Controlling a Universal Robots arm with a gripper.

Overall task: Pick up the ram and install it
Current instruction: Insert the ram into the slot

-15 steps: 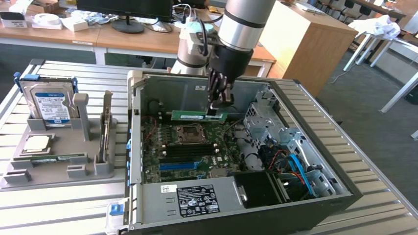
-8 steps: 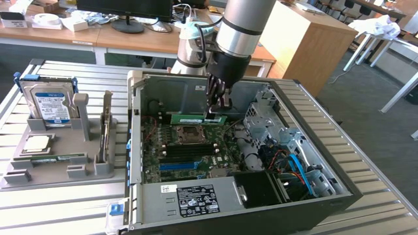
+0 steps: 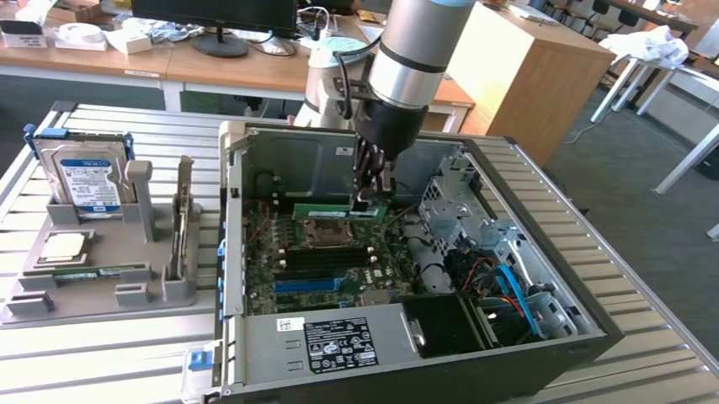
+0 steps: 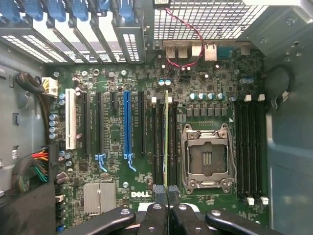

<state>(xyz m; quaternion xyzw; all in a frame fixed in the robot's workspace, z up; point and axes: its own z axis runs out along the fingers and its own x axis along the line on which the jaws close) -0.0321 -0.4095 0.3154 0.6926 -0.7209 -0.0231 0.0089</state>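
The arm reached down into the open computer case [image 3: 320, 156], which lay on a slatted metal table [image 3: 113, 358]. The gripper [image 3: 371, 200] was clamped narrowly on the ram [image 3: 337, 209], its two fingertips [image 4: 159, 195] pinching the green stick near one end. In the exterior view the ram was held level and on edge, over the motherboard [image 4: 113, 142] and just beyond the CPU socket [image 3: 332, 234]. In the wrist view the ram [image 4: 166, 142] appeared edge-on, lined up along the bank of black memory slots [image 4: 157, 142] just beside the CPU socket. Whether it was touching a slot could not be determined. Outside the case, towards the exterior view's left, a grey fixture [image 3: 101, 295] held a blue-labelled hard drive [image 3: 90, 178] upright.
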